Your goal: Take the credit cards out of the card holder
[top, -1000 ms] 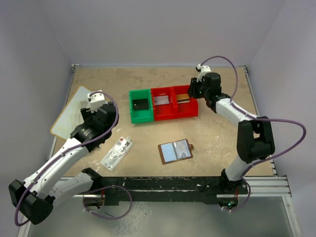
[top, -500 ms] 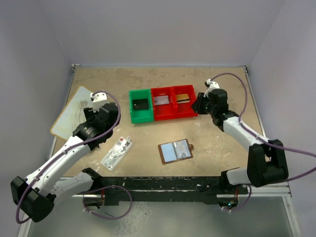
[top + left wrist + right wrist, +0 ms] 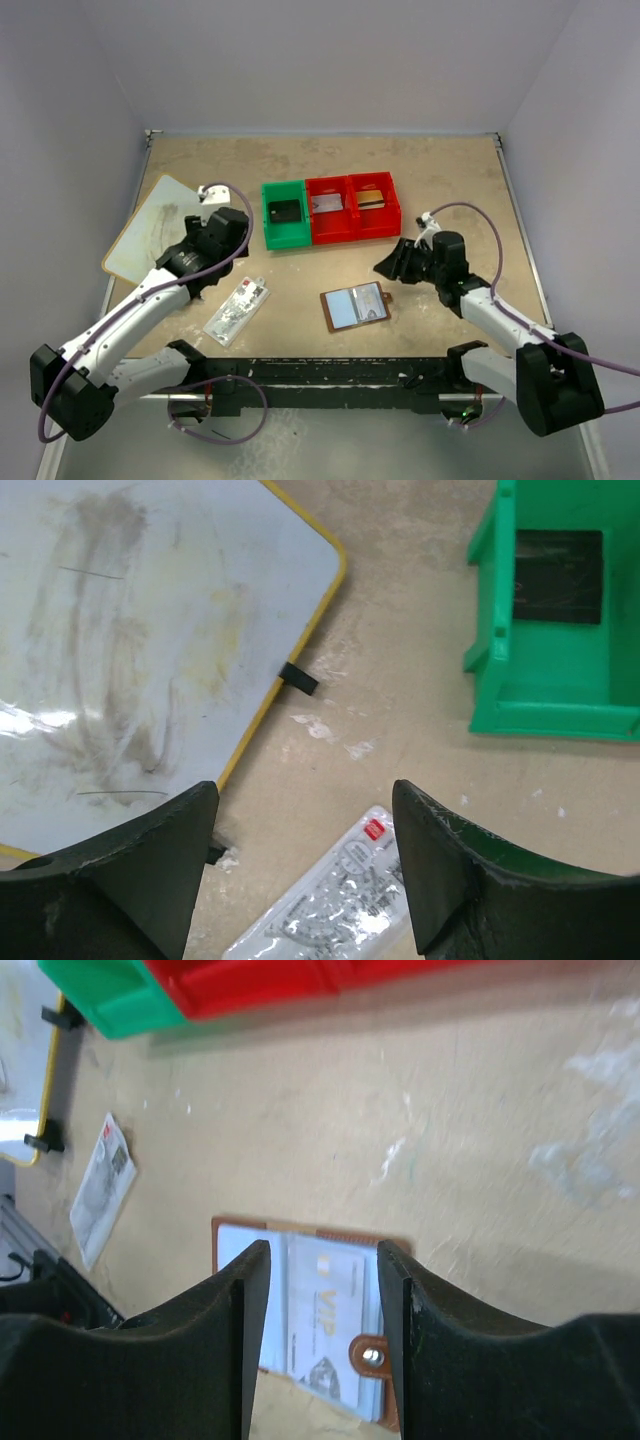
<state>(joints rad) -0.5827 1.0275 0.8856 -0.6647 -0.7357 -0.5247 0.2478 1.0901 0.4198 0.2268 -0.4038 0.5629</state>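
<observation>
Card holder: the brown card holder (image 3: 355,307) lies open and flat on the table (image 3: 450,190), in the lower middle of the top view.
Card: a pale card marked VIP (image 3: 325,1310) sits in one of its clear pockets.
Right pincer: the right gripper (image 3: 320,1260) is near the card holder, at its upper right in the top view. Its fingers are partly apart and hold nothing.
Left pincer: the left gripper (image 3: 303,805) is wide open and holds nothing. It hangs between the whiteboard (image 3: 150,630) and the green bin (image 3: 545,695).
Bins: a black card (image 3: 557,575) lies in the green bin. The red bins (image 3: 355,208) touch it on the right.
Bag: a clear bag of small bits (image 3: 236,310) lies at the lower left.
</observation>
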